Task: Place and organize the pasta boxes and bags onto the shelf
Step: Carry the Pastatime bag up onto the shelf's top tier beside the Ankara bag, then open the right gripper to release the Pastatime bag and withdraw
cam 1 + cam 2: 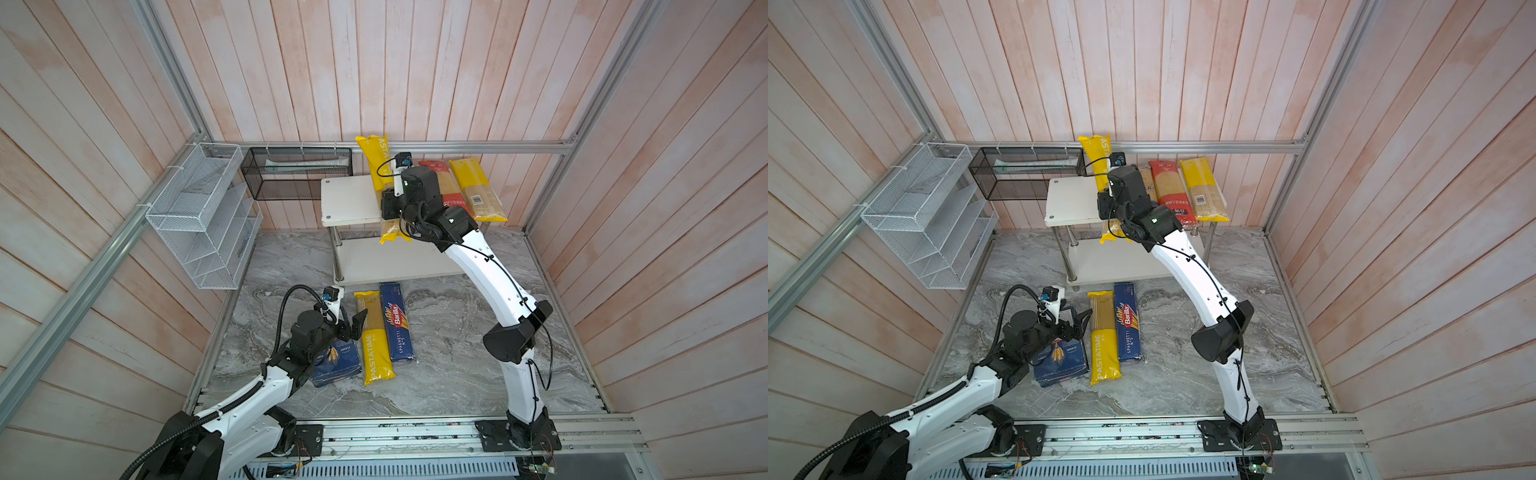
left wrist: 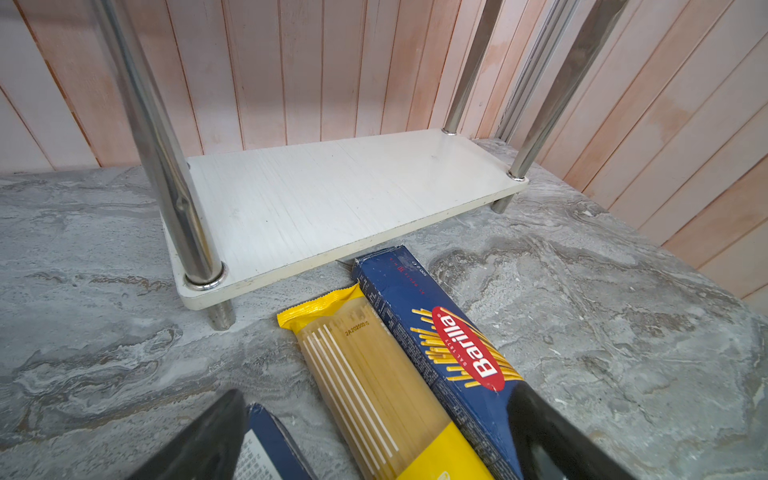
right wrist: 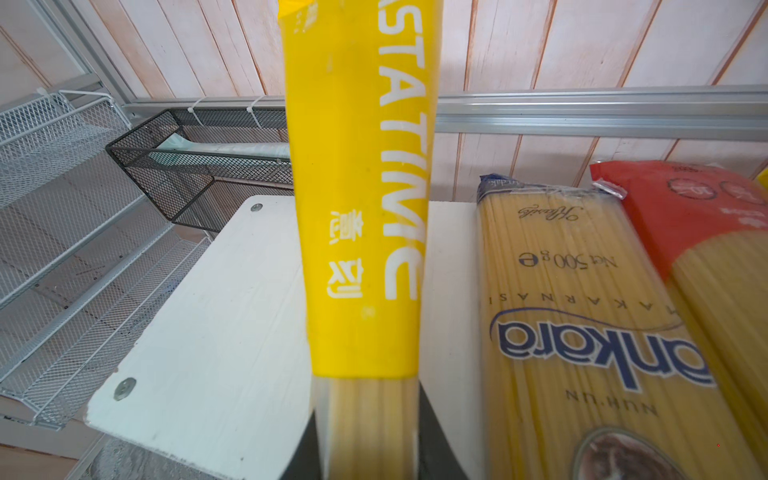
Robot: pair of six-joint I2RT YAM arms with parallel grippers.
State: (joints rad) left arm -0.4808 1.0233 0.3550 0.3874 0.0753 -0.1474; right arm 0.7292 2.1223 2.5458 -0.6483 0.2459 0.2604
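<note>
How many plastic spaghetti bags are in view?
5: PASTATIME bag in the right gripper; ankara bag, red bag, yellow bag on the shelf top; second PASTATIME bag on the table.

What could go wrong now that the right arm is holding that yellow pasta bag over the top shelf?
1. The right gripper clamps the PASTATIME bag on its clear part, and in both top views its near end appears to reach past the front edge of the top board; released here, it might tip off the front.
2. The Ankara bag lies close beside it; lowering off-line could land on that bag or shove it sideways.
</note>
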